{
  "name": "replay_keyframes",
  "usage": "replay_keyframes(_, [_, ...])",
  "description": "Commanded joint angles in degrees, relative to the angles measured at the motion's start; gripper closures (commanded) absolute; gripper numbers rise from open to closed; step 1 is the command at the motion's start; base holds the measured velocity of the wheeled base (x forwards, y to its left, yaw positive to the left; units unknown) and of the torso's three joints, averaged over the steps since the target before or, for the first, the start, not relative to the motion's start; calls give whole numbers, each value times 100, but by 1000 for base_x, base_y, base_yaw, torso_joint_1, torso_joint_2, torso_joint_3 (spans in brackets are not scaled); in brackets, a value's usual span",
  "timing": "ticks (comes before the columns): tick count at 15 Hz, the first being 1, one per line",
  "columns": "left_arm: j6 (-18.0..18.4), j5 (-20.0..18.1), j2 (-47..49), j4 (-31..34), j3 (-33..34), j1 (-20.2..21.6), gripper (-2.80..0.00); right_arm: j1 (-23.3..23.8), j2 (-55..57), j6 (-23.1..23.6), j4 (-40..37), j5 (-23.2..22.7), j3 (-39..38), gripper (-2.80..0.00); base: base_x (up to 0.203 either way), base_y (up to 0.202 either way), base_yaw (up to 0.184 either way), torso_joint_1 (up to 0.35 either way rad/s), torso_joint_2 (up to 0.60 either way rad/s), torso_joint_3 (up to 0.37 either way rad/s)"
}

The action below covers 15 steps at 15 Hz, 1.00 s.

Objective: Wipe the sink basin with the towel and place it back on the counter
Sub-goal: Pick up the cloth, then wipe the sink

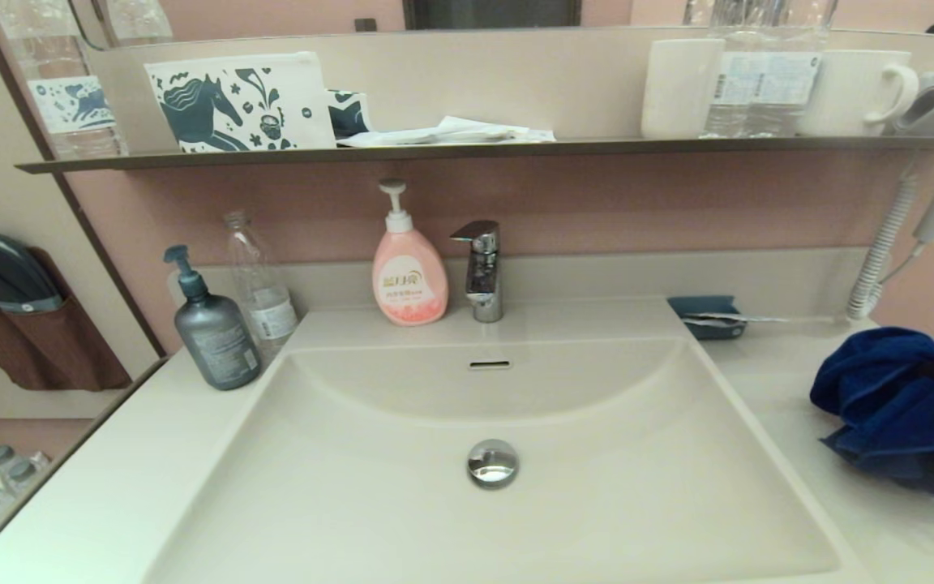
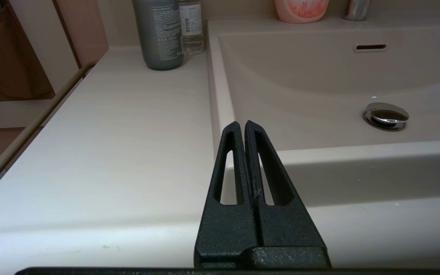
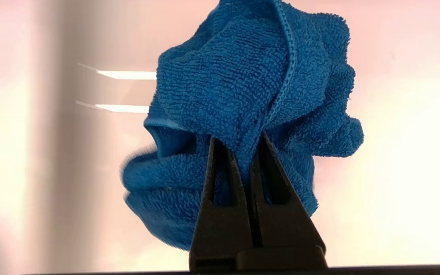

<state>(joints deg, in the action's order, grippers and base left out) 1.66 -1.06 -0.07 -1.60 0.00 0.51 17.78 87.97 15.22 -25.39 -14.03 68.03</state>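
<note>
The cream-white sink basin (image 1: 402, 454) fills the middle of the head view, with its chrome drain plug (image 1: 492, 463) and overflow slot (image 1: 490, 365). The dark blue towel (image 1: 889, 405) hangs bunched at the far right, over the right counter (image 1: 767, 365). My right gripper (image 3: 239, 143) is shut on a fold of the towel (image 3: 250, 88); in the head view only a dark part of that arm shows at the right edge. My left gripper (image 2: 241, 125) is shut and holds nothing, low at the basin's front left corner, over the left counter (image 2: 128, 126).
A grey pump bottle (image 1: 212, 324) and a clear bottle (image 1: 260, 280) stand on the left counter. A pink soap bottle (image 1: 408, 268) and the chrome tap (image 1: 481, 268) stand behind the basin. A teal tray (image 1: 709, 315) lies at the back right. A dark shelf (image 1: 467, 150) hangs above.
</note>
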Motion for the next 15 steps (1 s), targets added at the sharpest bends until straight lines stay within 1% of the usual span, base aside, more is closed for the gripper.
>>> replay_keyframes(1, [1, 1, 7, -7, 0, 2, 0, -541, -624, -573, -720, -15, 678, 0, 0, 0, 0, 0, 0, 0])
replay_keyframes(3, [1, 1, 7, -3, 0, 2, 0, -1240, -829, -1295, -1255, 32, 1352, 0, 0, 0, 0, 0, 0, 0])
replay_keyframes(4, [1, 0, 7, 1, 0, 2, 0, -1603, -874, -1649, -1507, 130, 1704, 0, 0, 0, 0, 0, 0, 0])
replay_keyframes(5, [1, 1, 7, 1, 0, 2, 0, -2038, -882, -1975, -1709, 321, 1990, 0, 0, 0, 0, 0, 0, 0])
replay_keyframes(7, [1, 0, 7, -6, 0, 2, 0, -2891, -792, -2465, -1927, 835, 2336, 0, 0, 0, 0, 0, 0, 0])
replay_keyframes(9, [1, 1, 7, 1, 0, 2, 0, -3783, -555, -2935, -1997, 1497, 2500, 0, 0, 0, 0, 0, 0, 0])
replay_keyframes(11, [1, 1, 7, -5, 0, 2, 0, -4643, -76, -3563, -2037, 2099, 2685, 0, 0, 0, 0, 0, 0, 0])
replay_keyframes(13, [1, -8, 7, -7, 0, 2, 0, -5152, 397, -4015, -2059, 2508, 2758, 0, 0, 0, 0, 0, 0, 0])
replay_keyframes(15, [1, -8, 7, -7, 0, 2, 0, -5407, 841, -4396, -2033, 2714, 2789, 0, 0, 0, 0, 0, 0, 0])
